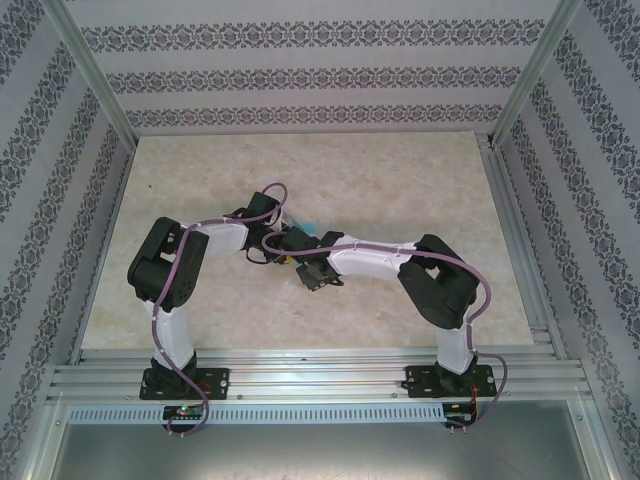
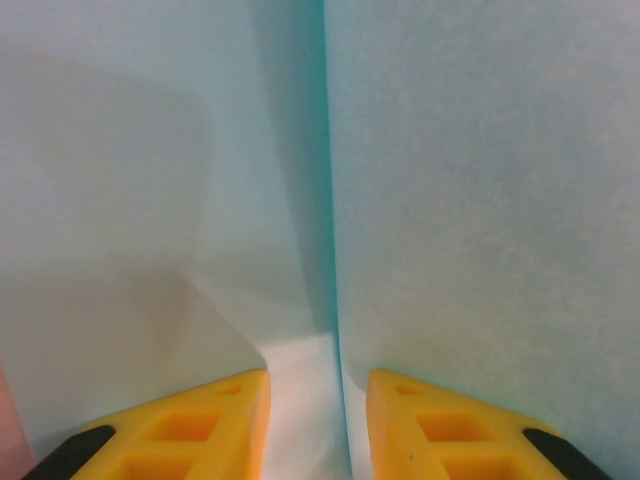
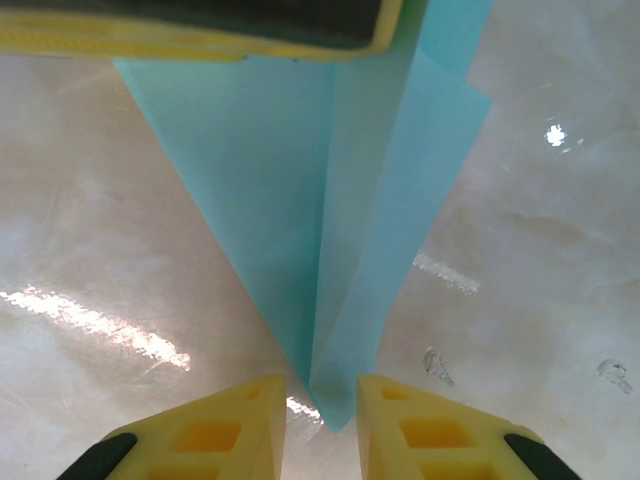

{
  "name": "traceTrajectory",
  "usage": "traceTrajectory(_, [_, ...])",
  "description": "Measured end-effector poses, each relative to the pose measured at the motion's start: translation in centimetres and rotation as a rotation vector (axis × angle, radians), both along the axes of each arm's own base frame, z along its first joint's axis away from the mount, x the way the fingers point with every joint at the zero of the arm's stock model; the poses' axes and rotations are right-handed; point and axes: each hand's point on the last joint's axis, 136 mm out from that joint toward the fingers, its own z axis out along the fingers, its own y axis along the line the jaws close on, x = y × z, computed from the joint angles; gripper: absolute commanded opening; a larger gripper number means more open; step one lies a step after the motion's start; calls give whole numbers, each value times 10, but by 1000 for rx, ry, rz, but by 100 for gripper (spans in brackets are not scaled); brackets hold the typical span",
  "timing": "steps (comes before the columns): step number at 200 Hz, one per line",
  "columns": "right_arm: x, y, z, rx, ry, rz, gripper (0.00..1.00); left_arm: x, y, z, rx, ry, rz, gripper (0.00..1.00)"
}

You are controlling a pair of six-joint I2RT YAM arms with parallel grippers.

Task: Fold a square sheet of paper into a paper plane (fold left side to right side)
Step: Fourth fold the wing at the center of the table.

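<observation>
A light blue paper plane (image 3: 300,200), thin, folded to a long pointy dart with a crease down the middle. Lying on the shiny counter (image 3: 540,250), about in the middle of it. Very light and floppy (just paper, after all), so easy to bend, crumple or blow away. Slippery on that smooth top too, likely to slide when pushed. Soft at the point, easy to squash. Best to press down flat on the wide end and pinch a loose edge beside the crease, gently, never the tip.

At the pointy tip, the right pincer (image 3: 321,382): yellow fingers (image 3: 215,435) a little apart, the tip peeking into the gap. Not clamped on anything, by the look of it. Over the wide end, the left pincer (image 2: 318,378): fingers a little apart as well, very close to the paper, crease running up from the gap. Hard to tell whether pressing down or only touching. From the right wrist, one finger (image 3: 200,30) of it seen lying across the wide end.
</observation>
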Motion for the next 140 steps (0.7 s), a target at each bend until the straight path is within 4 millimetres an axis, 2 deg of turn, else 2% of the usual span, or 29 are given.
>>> traceTrajectory(71, [3, -2, 0, -27, -7, -4, 20, 2, 1, -1, 8, -6, 7, 32])
traceTrajectory(128, [3, -2, -1, -28, -7, -4, 1, 2, 1, -1, 9, -7, 7, 32])
traceTrajectory(140, [3, -2, -1, -28, -7, -4, 0, 2, 1, -1, 9, -7, 7, 32])
